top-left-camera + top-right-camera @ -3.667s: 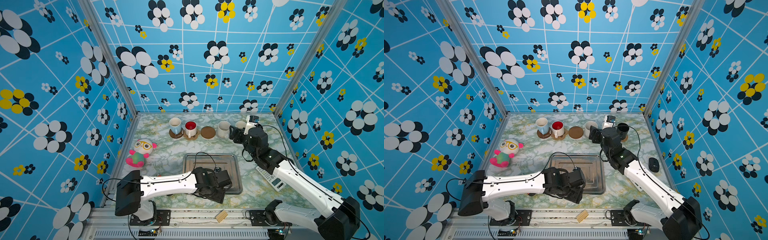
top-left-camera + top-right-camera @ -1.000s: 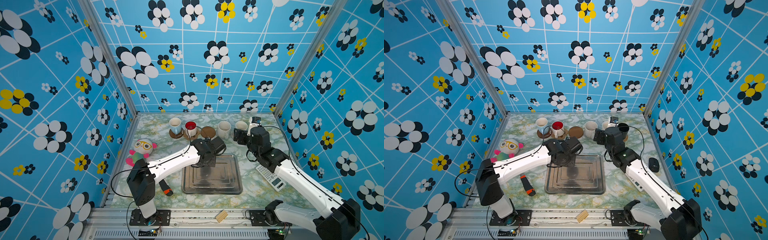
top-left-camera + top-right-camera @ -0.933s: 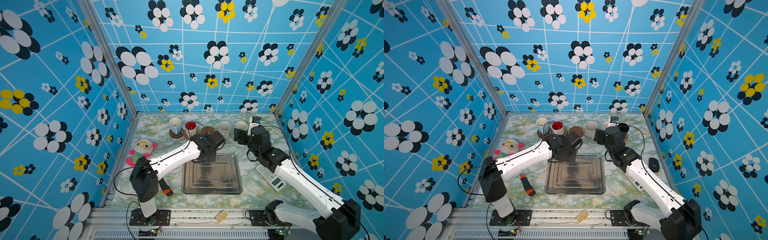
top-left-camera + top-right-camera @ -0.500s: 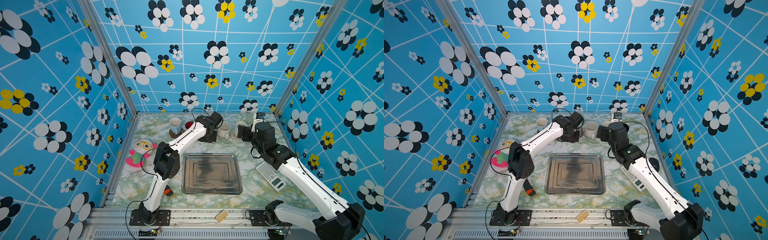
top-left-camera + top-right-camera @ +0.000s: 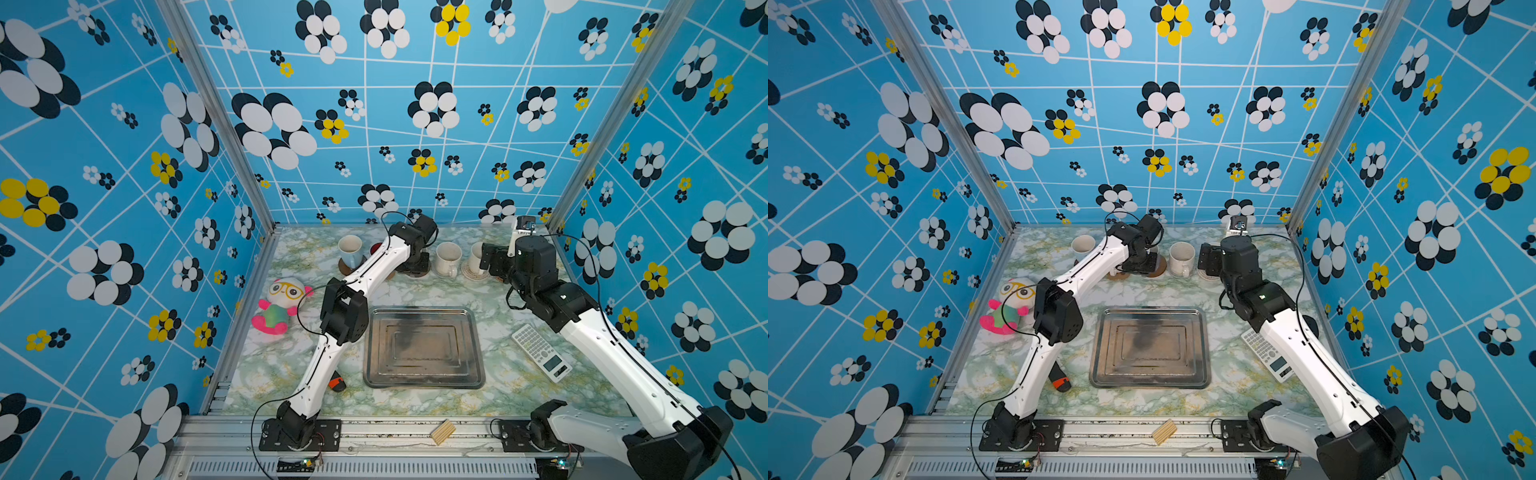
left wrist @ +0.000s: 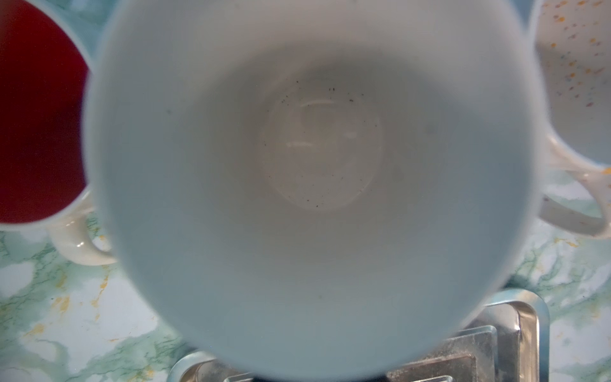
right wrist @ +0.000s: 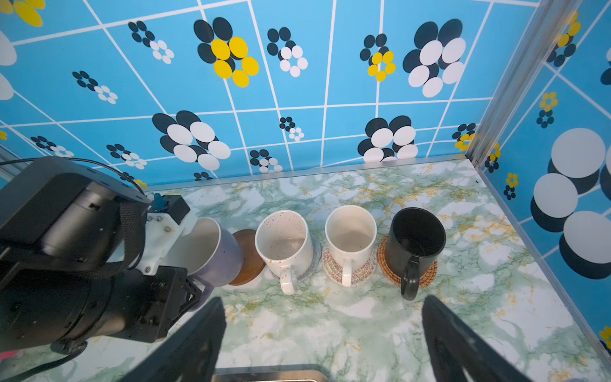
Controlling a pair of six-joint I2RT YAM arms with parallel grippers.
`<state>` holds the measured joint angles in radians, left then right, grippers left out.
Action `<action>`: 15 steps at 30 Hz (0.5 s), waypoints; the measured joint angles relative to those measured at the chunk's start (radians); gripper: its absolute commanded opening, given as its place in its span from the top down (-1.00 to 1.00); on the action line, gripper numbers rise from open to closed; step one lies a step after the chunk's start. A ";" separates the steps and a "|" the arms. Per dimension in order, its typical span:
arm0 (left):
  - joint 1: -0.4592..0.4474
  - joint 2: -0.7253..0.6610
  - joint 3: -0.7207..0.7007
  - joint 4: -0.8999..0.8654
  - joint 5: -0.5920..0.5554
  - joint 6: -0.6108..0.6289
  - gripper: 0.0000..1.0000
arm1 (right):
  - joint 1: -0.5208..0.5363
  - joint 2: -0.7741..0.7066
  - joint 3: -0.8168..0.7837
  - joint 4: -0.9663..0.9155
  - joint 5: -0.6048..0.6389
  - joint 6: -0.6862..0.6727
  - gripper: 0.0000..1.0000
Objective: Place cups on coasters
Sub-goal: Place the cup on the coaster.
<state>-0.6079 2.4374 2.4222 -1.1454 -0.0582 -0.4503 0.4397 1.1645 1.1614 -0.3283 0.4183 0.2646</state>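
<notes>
Just below the middle of both top views, the left claw (image 5: 410,261) is clamped on the lavender mug (image 7: 206,251), which hangs tilted over a dark brown coaster (image 7: 248,257); whether it touches the disc cannot be told. Next along the row, a speckled mug (image 7: 284,244), a cream mug (image 7: 351,236) and a black mug (image 7: 415,239) each stand upright on their own mats. The right claw (image 7: 324,334), right of centre in the top views, is spread wide and empty.
</notes>
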 measured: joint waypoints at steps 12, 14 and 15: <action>0.033 0.048 0.004 0.034 0.027 0.006 1.00 | -0.003 0.023 0.016 -0.018 0.003 -0.012 -0.90; 0.032 0.056 0.005 0.039 0.035 0.006 1.00 | -0.004 0.025 0.018 -0.022 0.003 -0.014 -0.90; 0.032 0.060 0.005 0.041 0.040 0.006 1.00 | -0.004 0.026 0.018 -0.024 0.003 -0.015 -0.90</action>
<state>-0.5758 2.4969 2.4268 -1.1046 -0.0181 -0.4438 0.4358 1.1900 1.1793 -0.3527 0.4217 0.2497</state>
